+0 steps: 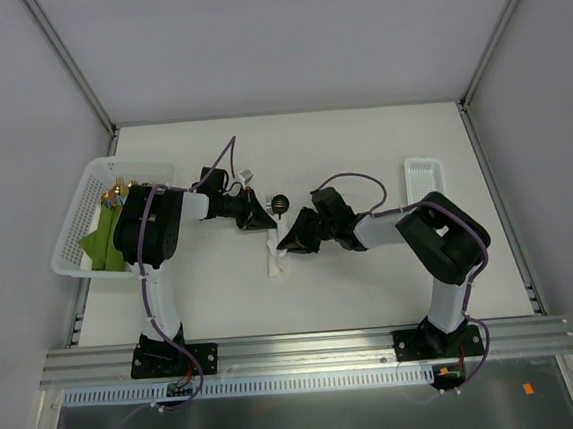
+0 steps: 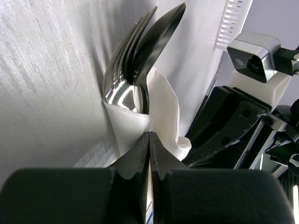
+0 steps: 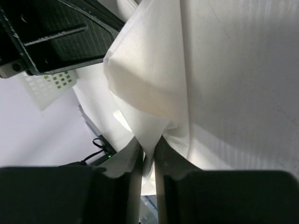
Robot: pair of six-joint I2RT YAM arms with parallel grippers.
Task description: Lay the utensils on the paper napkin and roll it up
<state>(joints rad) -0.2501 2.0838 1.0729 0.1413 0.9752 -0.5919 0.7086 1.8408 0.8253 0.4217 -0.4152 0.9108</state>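
A: Nearest lens: L gripper (image 2: 149,135). Fingers?
B: Pressed together, tips on the upper part of the paper napkin (image 2: 164,100).
A: R gripper (image 3: 148,143)?
B: Nearly closed, pinching a napkin fold betw. its pads.
A: What's wrapped?
B: Black spoon (image 2: 156,42) & fork (image 2: 119,70), stacked; heads stick out of the wrap, handles hidden inside. Bundle lies on the white table (image 2: 46,70), approx. centre, betw. both grippers.

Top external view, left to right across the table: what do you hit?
Going right: white slotted plastic basket → left gripper → right gripper → small white slotted tray. The white paper napkin and black spoon overlap the grippers, so they are left out.
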